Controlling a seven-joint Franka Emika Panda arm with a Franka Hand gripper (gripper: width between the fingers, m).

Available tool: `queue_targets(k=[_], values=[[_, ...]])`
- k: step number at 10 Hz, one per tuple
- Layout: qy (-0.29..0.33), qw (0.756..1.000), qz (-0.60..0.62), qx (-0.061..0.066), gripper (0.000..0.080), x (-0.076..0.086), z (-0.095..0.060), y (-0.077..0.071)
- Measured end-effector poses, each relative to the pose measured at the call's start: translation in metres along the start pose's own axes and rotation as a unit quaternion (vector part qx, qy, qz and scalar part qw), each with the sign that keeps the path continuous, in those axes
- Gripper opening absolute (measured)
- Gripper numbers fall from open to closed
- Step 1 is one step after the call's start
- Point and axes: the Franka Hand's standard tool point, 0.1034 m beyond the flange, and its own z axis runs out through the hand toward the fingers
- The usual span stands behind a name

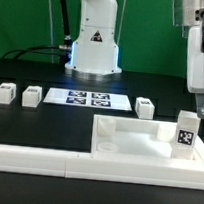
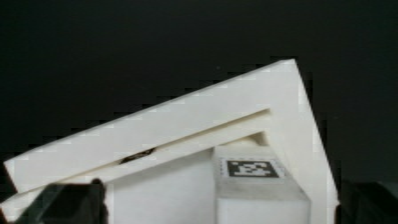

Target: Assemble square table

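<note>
The square table's top (image 1: pixel 137 140) is a white slab lying flat at the exterior view's right, with raised round bosses (image 1: pixel 104 145) near three corners. One stubby white leg (image 1: pixel 185 135) stands upright on its right corner, its marker tag facing the camera. My gripper (image 1: pixel 199 107) hangs just above that leg, open. In the wrist view the tagged leg (image 2: pixel 214 185) rises between my dark fingers (image 2: pixel 71 203), with a gap on each side, and the gripper (image 2: pixel 222 208) touches nothing. The slab's corner (image 2: pixel 196 115) lies beyond the leg.
Three loose legs (image 1: pixel 5 92) (image 1: pixel 31 96) (image 1: pixel 144 107) lie in a row on the black table. The marker board (image 1: pixel 88 97) lies in front of the robot base (image 1: pixel 96 39). A long white L-shaped rail (image 1: pixel 35 159) runs along the front edge.
</note>
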Motion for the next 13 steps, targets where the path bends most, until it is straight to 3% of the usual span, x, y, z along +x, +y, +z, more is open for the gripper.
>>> queue_targets(k=[8,11,13], values=[[0.000,1.000,-0.008,-0.001,0.0649,0.000,0.001,0.001],[0.002,0.999,-0.039,-0.004,0.0649,0.006,-0.005,0.025],[0.005,0.995,-0.101,-0.013,0.0649,0.001,-0.005,0.044]])
